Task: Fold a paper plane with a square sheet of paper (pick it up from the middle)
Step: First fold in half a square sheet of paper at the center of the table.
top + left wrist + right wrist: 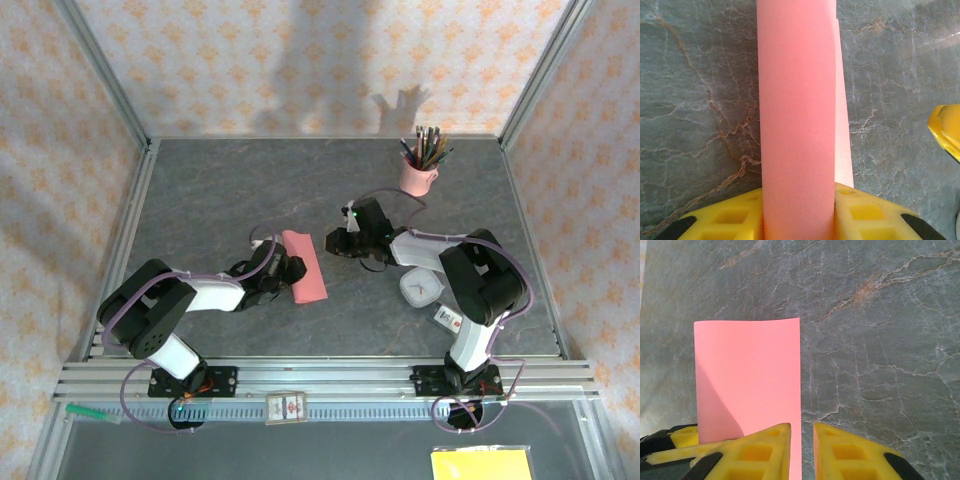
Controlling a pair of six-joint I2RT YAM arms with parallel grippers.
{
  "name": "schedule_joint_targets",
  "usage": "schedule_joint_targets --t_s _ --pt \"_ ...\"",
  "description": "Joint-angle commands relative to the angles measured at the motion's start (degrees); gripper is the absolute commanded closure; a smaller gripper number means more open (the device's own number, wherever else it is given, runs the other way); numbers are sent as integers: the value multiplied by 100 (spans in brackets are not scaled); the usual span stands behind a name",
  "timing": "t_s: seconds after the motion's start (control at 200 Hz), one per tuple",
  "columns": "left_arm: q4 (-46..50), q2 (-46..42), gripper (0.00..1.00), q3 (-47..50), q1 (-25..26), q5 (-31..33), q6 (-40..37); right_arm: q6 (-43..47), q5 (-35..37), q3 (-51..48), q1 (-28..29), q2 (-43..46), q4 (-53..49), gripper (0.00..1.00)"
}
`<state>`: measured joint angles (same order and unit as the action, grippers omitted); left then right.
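Left gripper (pixel 797 202) - yellow jaws part-way closed on the middle of the thin salmon-pink square sheet of paper (pixel 797 100), now folded into a long strip. The strip fills the gap with a pad against each side, so it is gripped. The rest of the strip runs away from the jaws over the grey marbled tabletop (pixel 700 100). Right gripper (pixel 801 432) sits just beside the strip - jaws nearly together, a thin slit left, nothing clamped. One paper edge runs down into that slit; most of the sheet lies left of these jaws. Top view: paper mid-table between both grippers. Off right, white rounded-square object (pixel 420 289). Far back, pink mug of pencils (pixel 418 176).
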<state>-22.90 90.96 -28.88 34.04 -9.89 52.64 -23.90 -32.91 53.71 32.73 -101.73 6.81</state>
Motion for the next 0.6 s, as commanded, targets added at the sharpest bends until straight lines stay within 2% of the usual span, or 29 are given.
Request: schedule_joint_targets --t_s 0.0,0.596 --pt "725 599 66 223 -126 730 -97 61 -86 77 56 -90 -118 81" --pt "490 844 65 304 -117 706 -36 -12 -417 201 410 -380 -112 87"
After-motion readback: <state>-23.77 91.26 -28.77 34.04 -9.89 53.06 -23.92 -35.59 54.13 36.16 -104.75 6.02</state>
